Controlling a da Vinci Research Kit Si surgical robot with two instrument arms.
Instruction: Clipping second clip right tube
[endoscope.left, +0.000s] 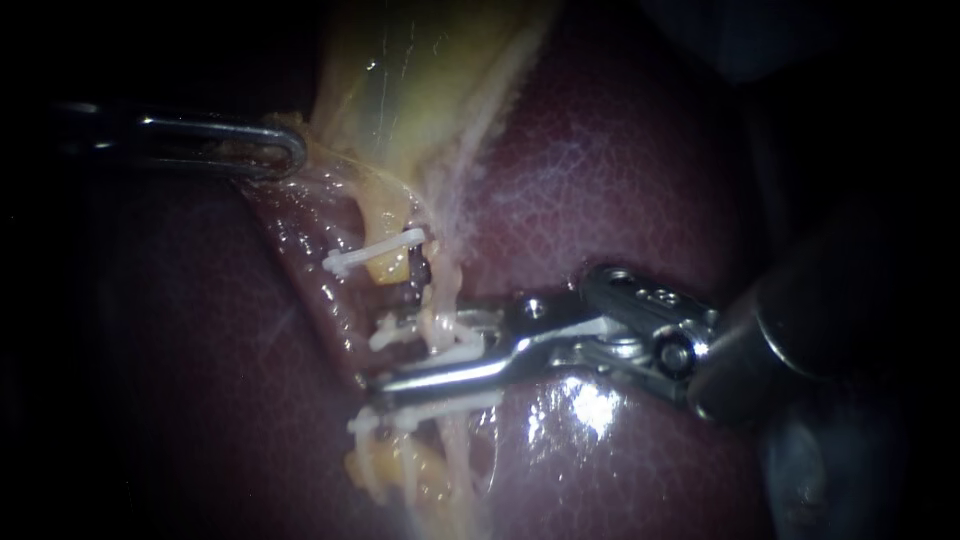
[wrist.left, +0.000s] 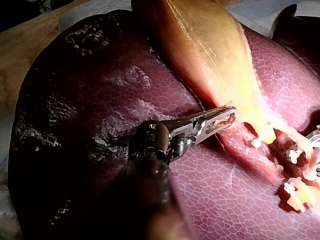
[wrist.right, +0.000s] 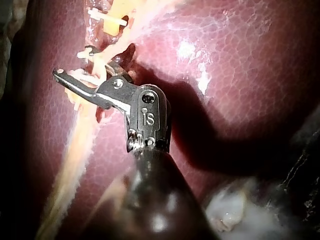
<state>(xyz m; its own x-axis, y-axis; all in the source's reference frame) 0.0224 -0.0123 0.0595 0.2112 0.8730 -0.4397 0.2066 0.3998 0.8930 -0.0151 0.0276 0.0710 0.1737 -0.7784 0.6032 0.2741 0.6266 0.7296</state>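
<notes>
In the endoscope view the left instrument (endoscope.left: 292, 150) reaches in at the upper left. Its hand is pinched on the edge of the gallbladder (endoscope.left: 420, 90), I'd guess to keep the neck stretched so the tubes stand clear of the liver (endoscope.left: 620, 170). The right instrument (endoscope.left: 380, 360) comes in from the right to mid-frame. Its hand is spread, the two jaws straddling the right tube (endoscope.left: 448, 285), with white clip plastic showing in the gap. An upper clip (endoscope.left: 375, 252) crosses the neighbouring tube just above and a lower clip (endoscope.left: 372, 420) sits just below the jaws, so room looks tight. From the left wrist, the left instrument (wrist.left: 227, 116) grips where the gallbladder (wrist.left: 210, 45) meets the liver (wrist.left: 100, 100), and the clips lie ahead of it. From the right wrist, the right instrument (wrist.right: 61, 74) shows both jaws, spread around the right tube (wrist.right: 97, 65), with the upper clip (wrist.right: 107, 19) ahead.
</notes>
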